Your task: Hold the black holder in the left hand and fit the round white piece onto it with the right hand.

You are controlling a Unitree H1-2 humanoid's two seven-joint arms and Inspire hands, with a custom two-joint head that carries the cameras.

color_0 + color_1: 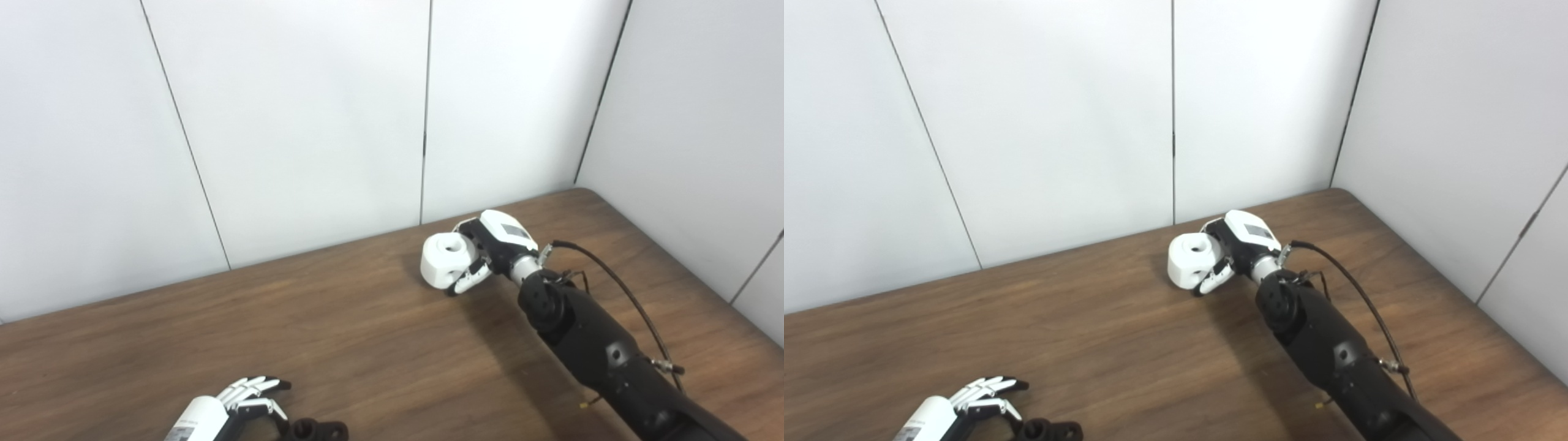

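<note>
I see a dark wood-grain table (343, 331) boxed in by white panel walls (294, 122) at back and right (rounded far-right corner). My right hand (490, 254) is closed around the round white plastic piece (446, 260), near the back edge. My left hand (248, 398), at the near edge, is holding the black holder (318, 430), which is cut off by the frame. The tabletop between them is bare.

Brown wood-grain desk (380, 343) with rounded far corner, enclosed by white wall panels (306, 122) with dark seams.
</note>
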